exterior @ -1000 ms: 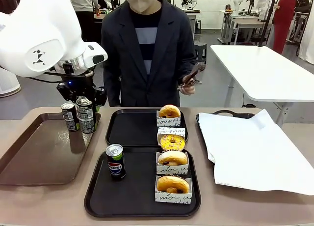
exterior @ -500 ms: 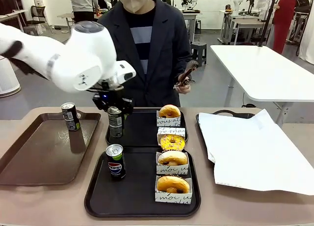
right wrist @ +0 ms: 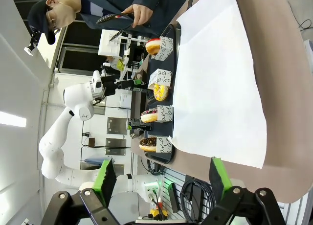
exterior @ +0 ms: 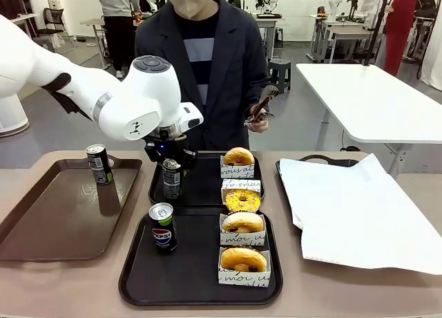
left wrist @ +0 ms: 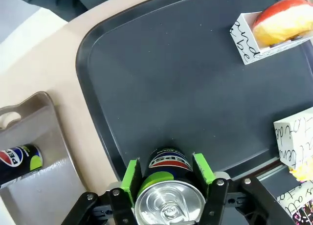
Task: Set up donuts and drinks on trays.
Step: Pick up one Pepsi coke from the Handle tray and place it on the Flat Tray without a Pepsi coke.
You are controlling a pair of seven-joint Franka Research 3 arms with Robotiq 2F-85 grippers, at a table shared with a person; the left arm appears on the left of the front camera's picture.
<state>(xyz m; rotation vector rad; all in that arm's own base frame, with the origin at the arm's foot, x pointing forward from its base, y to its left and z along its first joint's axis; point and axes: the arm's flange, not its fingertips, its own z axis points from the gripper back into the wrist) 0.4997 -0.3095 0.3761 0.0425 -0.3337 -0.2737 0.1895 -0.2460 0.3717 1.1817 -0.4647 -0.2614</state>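
My left gripper (exterior: 170, 157) is open around a dark drink can (exterior: 171, 181) that stands at the front left of the far black tray (exterior: 204, 174). In the left wrist view the green pads (left wrist: 131, 178) stand apart on either side of the can (left wrist: 168, 161) over the tray (left wrist: 186, 88). Two sleeved donuts (exterior: 239, 156) (exterior: 242, 200) sit on that tray's right side. The near black tray (exterior: 186, 273) holds a Pepsi can (exterior: 163, 228) and two more donuts (exterior: 242, 222) (exterior: 242, 258). My right gripper (right wrist: 161, 178) is open with nothing between its fingers, off to the table's right.
A long brown tray (exterior: 55, 214) at the left holds another dark can (exterior: 99, 164). A tray lined with white paper (exterior: 359, 207) lies at the right. The person stands at the far edge holding tongs (exterior: 266, 105).
My left arm carried the dark can rightward from the brown tray and lowered it onto the far black tray. The person's hand with the tongs barely moved.
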